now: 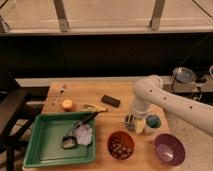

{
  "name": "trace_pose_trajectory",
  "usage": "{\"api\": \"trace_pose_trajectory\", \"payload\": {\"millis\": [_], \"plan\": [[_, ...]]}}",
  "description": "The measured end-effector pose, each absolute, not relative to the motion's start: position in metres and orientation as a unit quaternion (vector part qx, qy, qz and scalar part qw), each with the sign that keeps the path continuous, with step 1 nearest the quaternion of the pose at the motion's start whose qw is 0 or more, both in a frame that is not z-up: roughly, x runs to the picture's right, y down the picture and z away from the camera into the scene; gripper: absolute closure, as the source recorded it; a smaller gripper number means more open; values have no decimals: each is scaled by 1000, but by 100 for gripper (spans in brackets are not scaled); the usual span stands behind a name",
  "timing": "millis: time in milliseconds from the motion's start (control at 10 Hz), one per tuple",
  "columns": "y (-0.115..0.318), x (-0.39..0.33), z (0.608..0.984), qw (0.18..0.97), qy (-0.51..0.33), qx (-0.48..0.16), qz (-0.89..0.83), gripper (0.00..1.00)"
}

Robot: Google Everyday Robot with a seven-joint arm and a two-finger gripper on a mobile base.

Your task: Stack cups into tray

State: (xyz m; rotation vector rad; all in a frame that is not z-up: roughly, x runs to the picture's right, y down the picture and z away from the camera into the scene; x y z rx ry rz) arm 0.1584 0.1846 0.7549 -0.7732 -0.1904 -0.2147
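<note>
A small white cup with a teal top point(152, 121) stands on the wooden table right of centre. My gripper point(131, 121) hangs from the white arm point(150, 92), low over the table, just left of the cup and close beside it. The green tray point(45, 150) lies at the front left. It holds a crumpled clear plastic cup point(83, 133) and dark utensils point(82, 121).
A brown bowl with food point(120, 145) sits just in front of the gripper, and a purple bowl point(169, 149) at the front right. An orange fruit point(67, 104), a black block point(111, 100), a yellowish item point(95, 107) and a fork point(61, 92) lie further back.
</note>
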Motion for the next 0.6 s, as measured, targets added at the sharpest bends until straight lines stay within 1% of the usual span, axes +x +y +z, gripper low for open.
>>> {"api": "trace_pose_trajectory", "payload": {"millis": [600], "plan": [[197,171,757,921,-85,-373,-74,34]]}}
